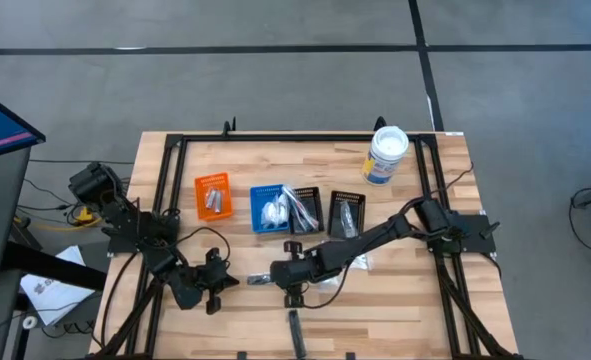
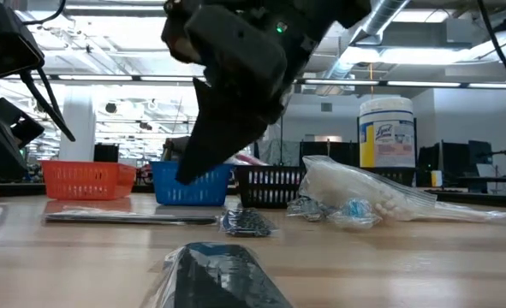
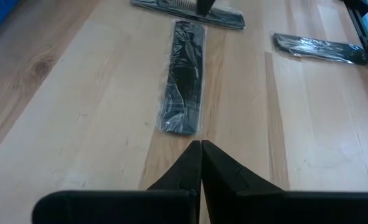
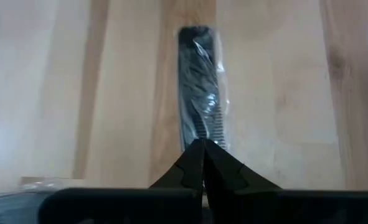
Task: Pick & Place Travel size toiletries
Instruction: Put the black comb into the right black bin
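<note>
Three clear-wrapped black combs lie flat on the table: one straight ahead of my left gripper, one just ahead of my right gripper, and one by the near edge. A clear bag of white and blue items lies to the right. My left gripper is shut and waits left of centre. My right gripper is shut and points toward my left gripper. In the low view its fingertips hang above the table.
An orange bin, a blue bin and two black bins stand in a row mid-table with items inside. A white tub with a blue label stands at the far right. A black frame runs along the far edge and both sides.
</note>
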